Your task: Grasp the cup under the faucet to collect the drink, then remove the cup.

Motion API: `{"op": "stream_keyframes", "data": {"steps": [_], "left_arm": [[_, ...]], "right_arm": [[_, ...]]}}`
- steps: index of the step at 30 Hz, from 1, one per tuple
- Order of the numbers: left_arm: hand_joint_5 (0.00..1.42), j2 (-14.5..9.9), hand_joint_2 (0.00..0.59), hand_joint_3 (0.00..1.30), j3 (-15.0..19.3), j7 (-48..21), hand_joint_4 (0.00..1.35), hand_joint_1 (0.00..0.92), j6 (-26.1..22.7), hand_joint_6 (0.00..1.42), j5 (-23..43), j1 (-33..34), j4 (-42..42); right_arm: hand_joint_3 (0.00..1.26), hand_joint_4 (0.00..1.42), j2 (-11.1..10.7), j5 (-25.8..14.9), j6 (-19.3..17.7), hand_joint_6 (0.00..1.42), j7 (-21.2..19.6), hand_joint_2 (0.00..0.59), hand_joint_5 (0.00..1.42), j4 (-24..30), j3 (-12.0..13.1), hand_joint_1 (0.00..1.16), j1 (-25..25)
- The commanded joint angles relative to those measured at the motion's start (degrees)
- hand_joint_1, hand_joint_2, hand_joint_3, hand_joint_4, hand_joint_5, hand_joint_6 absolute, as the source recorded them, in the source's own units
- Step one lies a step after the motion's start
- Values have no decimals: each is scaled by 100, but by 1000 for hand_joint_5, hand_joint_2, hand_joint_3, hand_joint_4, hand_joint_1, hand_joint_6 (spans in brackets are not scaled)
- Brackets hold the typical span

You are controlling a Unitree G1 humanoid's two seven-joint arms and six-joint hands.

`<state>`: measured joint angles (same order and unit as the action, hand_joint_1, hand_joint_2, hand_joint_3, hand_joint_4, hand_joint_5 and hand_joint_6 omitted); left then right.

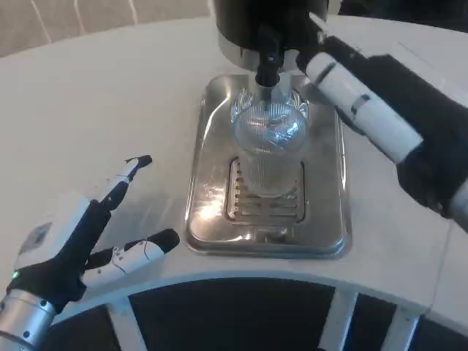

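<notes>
**Ribbed glass cup stands under the tap, both hands nearby**

A clear ribbed glass cup [269, 150] stands upright on the slotted grate [265, 196] of a shiny metal drip tray [208, 219], directly beneath the black faucet [267, 66] of a dark drink dispenser [256, 25] at the far edge of the white table [95, 110]. The spout sits just above the cup's rim. Bright reflections glint inside the glass; whether it contains liquid cannot be told.

The left hand [88, 241] hovers at the near left of the table, well apart from the tray. Its fingers [131, 172] are spread wide, one pointing up toward the far side and another reaching toward the tray's near left corner without touching it. It holds nothing.

The right hand [380, 117] comes in from the right, its white and black body slanting toward the dispenser. Its leading end sits just beside the faucet and above the cup's right shoulder. Its fingers are spread wide but hidden or blurred there, so it cannot be told whether they touch the cup or the dispenser.
</notes>
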<state>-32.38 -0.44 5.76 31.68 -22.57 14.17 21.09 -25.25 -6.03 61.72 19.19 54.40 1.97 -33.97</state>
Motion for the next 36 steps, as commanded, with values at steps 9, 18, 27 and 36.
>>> {"op": "stream_keyframes", "data": {"steps": [9, 18, 27, 36], "left_arm": [[120, -65, 89, 118, 119, -176, 46, 37, -55, 204, 199, -133, -1], [120, -47, 90, 127, 196, -204, 46, 38, -75, 204, 183, -216, -89], [120, -27, 90, 129, 188, -224, 46, 39, -127, 204, 176, -224, -133], [120, -35, 90, 130, 179, -237, 48, 39, -166, 204, 159, -232, -116]], "right_arm": [[0, 0, -130, -146, -81, 48, -41, 539, 0, 296, 15, 0, 447], [0, 0, -116, -120, -52, 48, -180, 539, 0, 79, 57, 0, 92], [0, 0, -145, -66, -240, 48, -251, 539, 0, -583, -38, 0, -293], [0, 0, -69, -86, -518, 48, -266, 539, 0, -854, -167, 0, -362]]}}
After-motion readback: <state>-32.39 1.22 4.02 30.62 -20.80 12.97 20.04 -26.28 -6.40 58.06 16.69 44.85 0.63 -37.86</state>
